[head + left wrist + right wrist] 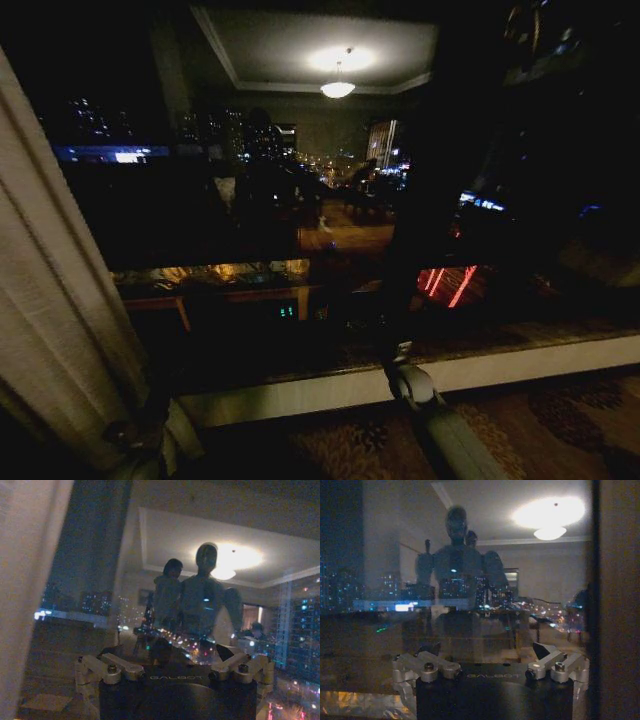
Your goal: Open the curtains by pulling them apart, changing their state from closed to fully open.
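We face a dark window [300, 200] at night, and the one curtain [50, 300] we can see hangs gathered at our far left, its pleats running floor to ceiling. It lies to the left of our left gripper [172, 672], just beside it and apparently not touching; the left arm is clearly the nearer one. That gripper's jaws stand spread wide with nothing between them. Our right gripper [492, 672] points straight at the bare glass, jaws likewise spread and empty. The right arm [440, 420] reaches toward the sill [520, 365], well apart from the curtain.
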